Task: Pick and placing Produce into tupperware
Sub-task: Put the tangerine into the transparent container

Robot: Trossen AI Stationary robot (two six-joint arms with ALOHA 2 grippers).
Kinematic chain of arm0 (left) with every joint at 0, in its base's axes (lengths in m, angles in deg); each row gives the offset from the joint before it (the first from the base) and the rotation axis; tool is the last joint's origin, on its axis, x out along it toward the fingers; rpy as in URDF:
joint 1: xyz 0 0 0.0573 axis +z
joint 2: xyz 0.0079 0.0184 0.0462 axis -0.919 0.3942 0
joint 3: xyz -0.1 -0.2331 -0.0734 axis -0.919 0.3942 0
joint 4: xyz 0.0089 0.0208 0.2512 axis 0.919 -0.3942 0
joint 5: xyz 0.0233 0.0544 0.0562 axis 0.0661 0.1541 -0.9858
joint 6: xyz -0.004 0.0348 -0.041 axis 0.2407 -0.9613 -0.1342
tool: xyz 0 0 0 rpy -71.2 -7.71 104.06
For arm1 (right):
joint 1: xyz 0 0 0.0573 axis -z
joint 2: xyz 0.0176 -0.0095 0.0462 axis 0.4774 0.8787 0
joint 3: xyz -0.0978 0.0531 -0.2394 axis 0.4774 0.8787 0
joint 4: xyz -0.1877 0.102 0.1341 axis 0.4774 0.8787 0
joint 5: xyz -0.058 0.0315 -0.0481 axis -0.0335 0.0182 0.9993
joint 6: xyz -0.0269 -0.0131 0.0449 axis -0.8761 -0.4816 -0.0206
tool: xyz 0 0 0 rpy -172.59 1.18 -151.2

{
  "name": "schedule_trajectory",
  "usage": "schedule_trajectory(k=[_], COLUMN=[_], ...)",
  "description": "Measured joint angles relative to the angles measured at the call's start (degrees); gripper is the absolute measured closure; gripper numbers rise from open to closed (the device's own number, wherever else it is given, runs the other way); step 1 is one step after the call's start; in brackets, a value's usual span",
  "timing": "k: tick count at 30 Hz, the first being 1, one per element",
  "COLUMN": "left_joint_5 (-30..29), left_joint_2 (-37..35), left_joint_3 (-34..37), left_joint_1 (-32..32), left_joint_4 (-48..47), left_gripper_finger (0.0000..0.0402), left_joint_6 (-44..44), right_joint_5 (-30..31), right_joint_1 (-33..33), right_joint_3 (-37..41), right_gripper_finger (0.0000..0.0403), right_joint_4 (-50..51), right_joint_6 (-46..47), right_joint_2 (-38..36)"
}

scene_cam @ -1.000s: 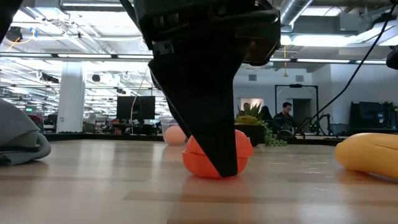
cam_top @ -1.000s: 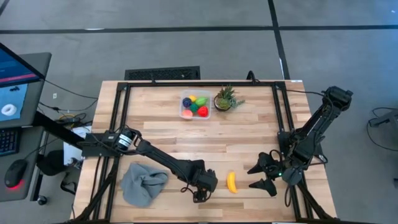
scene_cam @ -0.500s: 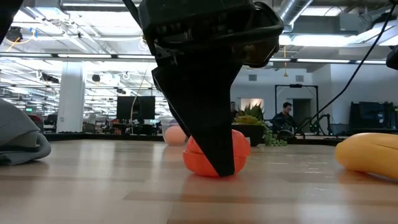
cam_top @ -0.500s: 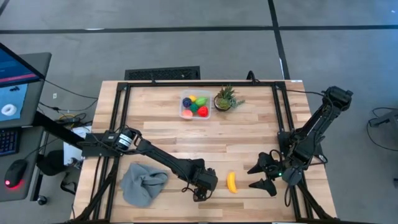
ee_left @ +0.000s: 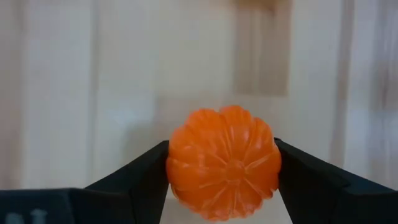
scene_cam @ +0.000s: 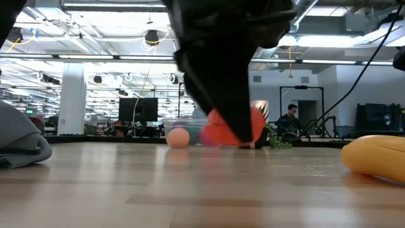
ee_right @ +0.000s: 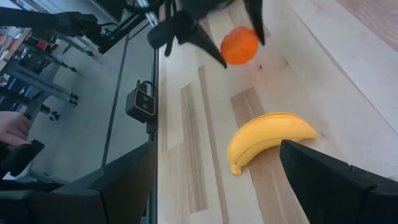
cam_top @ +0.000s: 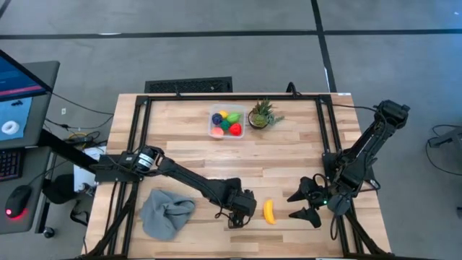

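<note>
An orange ridged fruit [ee_left: 224, 163] hangs a little above the table near its front edge, with my left gripper [cam_top: 240, 211] shut on it. The low view shows the orange fruit [scene_cam: 231, 126] off the wood. A yellow banana [cam_top: 268, 211] lies flat on the table just right of it. The clear tupperware [cam_top: 227, 123] stands at the far middle with several coloured produce pieces inside. My right gripper [cam_top: 302, 205] waits open at the front right, its fingers pointing toward the banana [ee_right: 268, 140] and touching nothing. My left gripper pinches the orange fruit between its two fingers, one on each opposite side [ee_left: 176, 165]. The fingers come from above, slanting steeply down. The fruit is lifted clear of the table, its ridged end facing the wrist camera.
A small potted plant [cam_top: 261, 115] stands right beside the tupperware. A crumpled grey cloth [cam_top: 166, 211] lies at the front left. Bare wood lies between the front edge and the tupperware. Black frame rails run along the table's edges.
My left gripper has risen and shifted a little toward the table's right edge, taking the orange fruit with it. The fruit rested on the table a second ago and now hangs clear of it.
</note>
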Motion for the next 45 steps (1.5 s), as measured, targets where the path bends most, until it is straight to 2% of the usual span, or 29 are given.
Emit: schedule_trajectory(k=[11,21,35,45], left_joint_5=[-4.91,-12.64,-23.30,-32.15], left_joint_2=[-0.04,-0.80,-7.97,-18.04], left_joint_3=[-7.20,-11.81,-11.79,-11.81], left_joint_1=[1.87,3.19,5.54,6.55], left_joint_4=[-6.39,-20.44,-23.80,-23.26], left_gripper_finger=[0.0159,0.0159,0.0159,0.0160], left_joint_6=[-3.51,-4.80,-3.56,-3.14], right_joint_5=[0.02,0.16,0.17,0.16], right_joint_1=[-0.09,-0.09,-0.09,-0.11], right_joint_3=[0.00,0.00,0.00,0.00], right_gripper_finger=[0.0040,0.0040,0.0040,0.0040], right_joint_4=[-0.01,0.00,0.16,0.45], right_joint_6=[0.57,0.11,-0.48,-0.68], right_joint_2=[0.02,0.02,0.02,0.02])
